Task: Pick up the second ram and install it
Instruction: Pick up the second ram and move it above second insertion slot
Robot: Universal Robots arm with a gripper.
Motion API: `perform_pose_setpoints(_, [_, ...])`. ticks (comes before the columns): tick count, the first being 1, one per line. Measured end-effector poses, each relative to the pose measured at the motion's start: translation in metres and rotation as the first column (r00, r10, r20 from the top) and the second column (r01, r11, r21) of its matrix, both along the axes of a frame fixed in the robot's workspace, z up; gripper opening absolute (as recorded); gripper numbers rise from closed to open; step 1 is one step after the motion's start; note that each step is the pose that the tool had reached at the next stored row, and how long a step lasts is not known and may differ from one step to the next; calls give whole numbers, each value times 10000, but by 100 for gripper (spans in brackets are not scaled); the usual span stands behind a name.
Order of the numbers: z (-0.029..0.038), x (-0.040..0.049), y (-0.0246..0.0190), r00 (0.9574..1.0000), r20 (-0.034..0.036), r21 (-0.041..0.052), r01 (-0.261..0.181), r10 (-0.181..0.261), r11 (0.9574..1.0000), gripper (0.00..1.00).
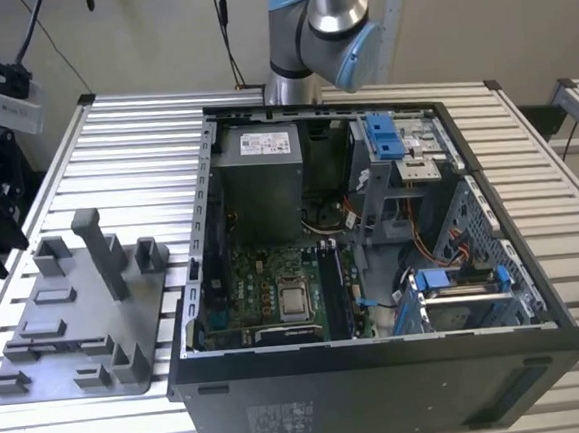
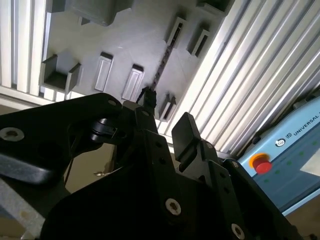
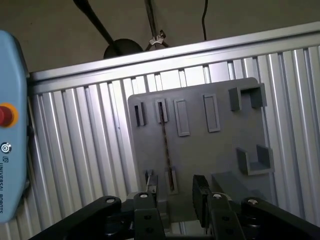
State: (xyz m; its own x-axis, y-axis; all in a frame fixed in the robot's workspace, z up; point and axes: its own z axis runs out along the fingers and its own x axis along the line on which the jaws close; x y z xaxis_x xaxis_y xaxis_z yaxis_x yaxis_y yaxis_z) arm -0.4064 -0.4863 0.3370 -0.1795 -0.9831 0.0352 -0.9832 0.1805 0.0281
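The second ram (image 3: 166,145) is a thin dark stick standing on edge in a slot of the grey fixture tray (image 3: 210,150), running between two pairs of small posts. In the second wrist view the ram (image 2: 161,65) shows as a thin line across the tray (image 2: 130,40). In the exterior view the tray (image 1: 72,324) lies left of the computer case. My gripper (image 3: 175,192) hangs well above the tray, open, with the near end of the ram seen in the gap between its black fingers (image 3: 200,192). The gripper (image 2: 167,117) holds nothing.
The open computer case (image 1: 382,370) lies on the ribbed metal table (image 1: 123,139), with the motherboard (image 1: 276,298) and its dark memory slots (image 1: 338,291) exposed. The robot arm (image 1: 320,33) rises behind the case. A blue pendant with a red button (image 3: 10,125) lies off the table's edge.
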Motion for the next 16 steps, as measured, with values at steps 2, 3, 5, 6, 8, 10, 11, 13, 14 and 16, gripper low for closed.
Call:
perform_pose_setpoints(2, [-1,0,0,10000,1,2,1,-1,10000,42])
perform_pose_setpoints(3, [-1,0,0,10000,2,2,1,-1,10000,42])
perform_pose_setpoints(5, [-10,0,1,10000,5,5,1,-1,10000,42])
perform_pose_setpoints(6, [-15,0,0,10000,4,4,1,-1,10000,42])
perform_pose_setpoints(8, [-29,0,0,10000,2,3,1,-1,10000,42])
perform_pose_setpoints(10, [-48,0,0,10000,2,3,0,0,10000,42])
perform_pose_setpoints(11, [-59,0,0,10000,2,3,0,0,10000,42])
perform_pose_setpoints(13, [-79,0,0,10000,2,2,0,0,10000,42])
perform_pose_setpoints(14, [-89,0,0,10000,1,2,1,-1,10000,42])
perform_pose_setpoints(16, [-113,0,0,10000,3,3,1,-1,10000,42])
